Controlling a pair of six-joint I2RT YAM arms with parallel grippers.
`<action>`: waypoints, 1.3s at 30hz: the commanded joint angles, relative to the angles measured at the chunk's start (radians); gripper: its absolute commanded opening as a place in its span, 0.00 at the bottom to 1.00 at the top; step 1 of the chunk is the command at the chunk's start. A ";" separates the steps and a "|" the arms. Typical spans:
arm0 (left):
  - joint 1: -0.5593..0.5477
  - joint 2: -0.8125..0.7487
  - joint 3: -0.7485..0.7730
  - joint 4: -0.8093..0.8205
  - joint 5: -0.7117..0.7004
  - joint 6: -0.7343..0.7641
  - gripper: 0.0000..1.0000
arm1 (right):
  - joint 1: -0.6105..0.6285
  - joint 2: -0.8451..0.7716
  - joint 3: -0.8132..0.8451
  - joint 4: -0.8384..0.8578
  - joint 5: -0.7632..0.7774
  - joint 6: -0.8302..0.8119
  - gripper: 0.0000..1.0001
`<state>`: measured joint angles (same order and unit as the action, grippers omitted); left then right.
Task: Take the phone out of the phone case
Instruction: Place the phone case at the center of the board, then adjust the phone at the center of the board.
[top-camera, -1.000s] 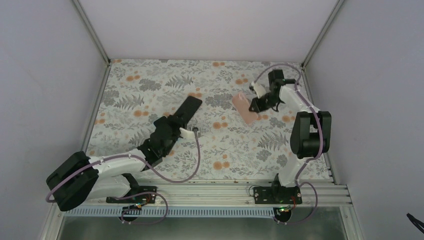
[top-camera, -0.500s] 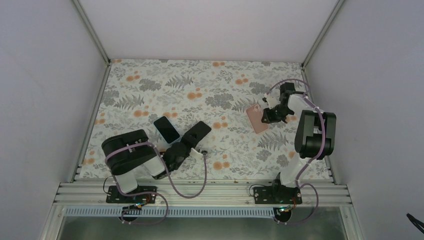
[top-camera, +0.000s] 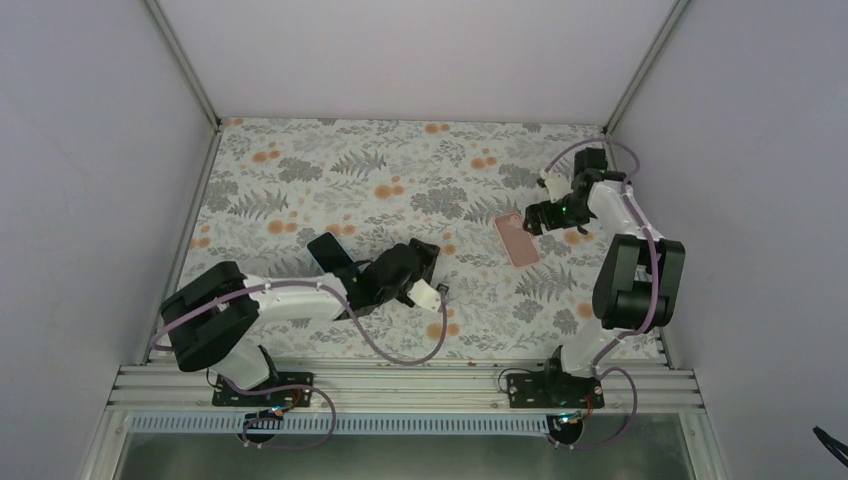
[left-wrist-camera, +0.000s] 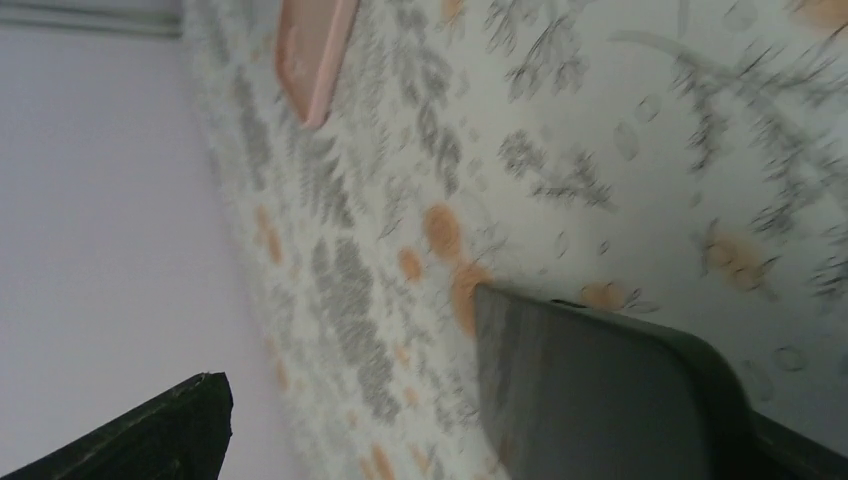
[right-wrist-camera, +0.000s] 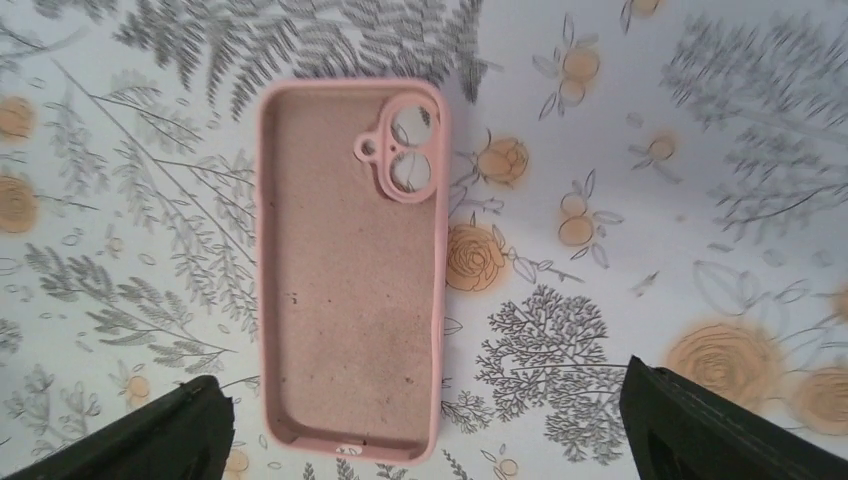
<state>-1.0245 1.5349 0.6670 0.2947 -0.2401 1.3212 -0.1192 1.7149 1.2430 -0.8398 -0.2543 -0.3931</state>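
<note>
- Dark rectangular slab phone (top-camera: 329, 251): lies flat on the floral-patterned table (top-camera: 280, 170), left of centre, just beside the left arm's forearm and well apart from its case.
- Pink soft-walled phone case (right-wrist-camera: 350, 265): lies open side up on the right half of the table. It is empty, and the table pattern shows through the camera cut-outs. On this evidence the phone is already out of the case.
- Handling, phone: judged rigid, dense for its bulk, smooth-faced and slippery, with glass that could crack if dropped. It is best taken across the two long edges near mid-length, not by the faces.
- Handling, case: judged light, pliable and fairly grippy. The rim would fold under a hard pinch, so it is best taken by one long side wall.
- Left gripper (top-camera: 420, 258): near the table centre, past the phone. The jaws appear spread, with a dark slab partly between them, and hold nothing. The slab at the lower right of its wrist view cannot be firmly identified.
- Right gripper (top-camera: 533, 218): just above the case. The jaws are wide and hold nothing.
- Count: one phone, one case, one unidentified dark slab, two grippers.
</note>
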 joint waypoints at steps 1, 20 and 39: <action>-0.003 0.016 0.214 -0.654 0.175 -0.176 1.00 | -0.006 -0.084 0.091 -0.116 -0.058 -0.069 1.00; 0.251 -0.130 0.610 -1.027 0.396 -0.350 1.00 | 0.150 -0.191 0.206 -0.259 -0.205 -0.136 1.00; 1.055 0.006 0.505 -0.760 0.472 -0.657 1.00 | 0.835 0.175 0.306 0.251 -0.229 0.034 1.00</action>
<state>0.0364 1.5223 1.2285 -0.5167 0.2356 0.7376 0.6567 1.8473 1.4715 -0.6930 -0.4156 -0.3656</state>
